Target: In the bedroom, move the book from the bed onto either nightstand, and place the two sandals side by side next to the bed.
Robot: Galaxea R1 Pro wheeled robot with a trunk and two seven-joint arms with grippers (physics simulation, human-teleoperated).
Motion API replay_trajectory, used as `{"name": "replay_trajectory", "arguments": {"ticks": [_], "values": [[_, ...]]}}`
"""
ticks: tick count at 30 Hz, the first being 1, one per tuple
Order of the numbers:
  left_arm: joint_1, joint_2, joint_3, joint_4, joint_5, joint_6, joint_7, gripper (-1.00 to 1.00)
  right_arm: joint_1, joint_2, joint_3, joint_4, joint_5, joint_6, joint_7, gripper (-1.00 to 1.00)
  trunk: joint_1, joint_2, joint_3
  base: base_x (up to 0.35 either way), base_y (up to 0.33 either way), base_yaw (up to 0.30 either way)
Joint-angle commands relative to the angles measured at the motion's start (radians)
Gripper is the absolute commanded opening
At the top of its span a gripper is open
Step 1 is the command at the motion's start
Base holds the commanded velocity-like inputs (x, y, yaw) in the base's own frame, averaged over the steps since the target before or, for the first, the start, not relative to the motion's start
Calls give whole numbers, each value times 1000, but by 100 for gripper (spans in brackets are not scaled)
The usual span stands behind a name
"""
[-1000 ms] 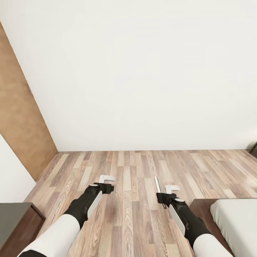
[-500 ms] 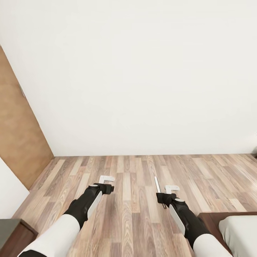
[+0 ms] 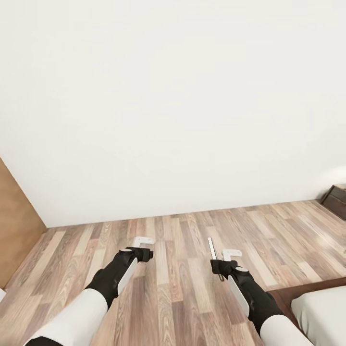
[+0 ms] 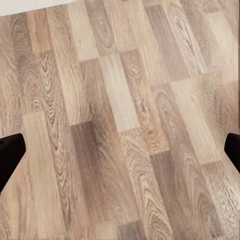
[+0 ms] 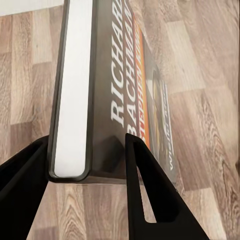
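Much of the head view is taken by white wall and wood-plank floor (image 3: 182, 269); the bed (image 3: 319, 307) is seen at lower right. The book (image 5: 107, 85) is held edge-up in the right pincer (image 5: 87, 165). Left pincer (image 4: 120, 150): wide, empty. Step judged: carrying; a nightstand must be located next.

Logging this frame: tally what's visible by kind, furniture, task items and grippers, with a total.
Books: 1, the book clamped in the right gripper
Beds: 1, corner of the bed
Dark cabinets: 1, dark cabinet by the wall
Doors: 1, wooden door
Grippers: 2, counting the left gripper
Total: 6
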Motion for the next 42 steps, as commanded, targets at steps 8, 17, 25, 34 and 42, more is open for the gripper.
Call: {"name": "replay_trajectory", "arguments": {"ticks": [8,17,25,34,42], "values": [[0,1,-6,-3,11,8,9,100,-1,1,3,-2,-10,4,-6,-100,1,-1,-1,303,156,-282],[0,1,-7,-3,11,8,9,100,-1,1,3,-2,-9,4,-6,-100,1,-1,-1,315,147,-283],[0,0,-8,-3,11,9,10,100,-1,1,4,0,-8,4,-7,-100,1,-1,-1,316,146,-283],[0,-2,-9,-3,11,9,10,100,-1,0,5,0,-8,5,-6,-100,1,-1,-1,315,147,-283],[0,-2,-9,-2,11,9,10,100,-1,-1,5,0,-8,5,-6,-100,1,-1,-1,315,147,-283]]}}
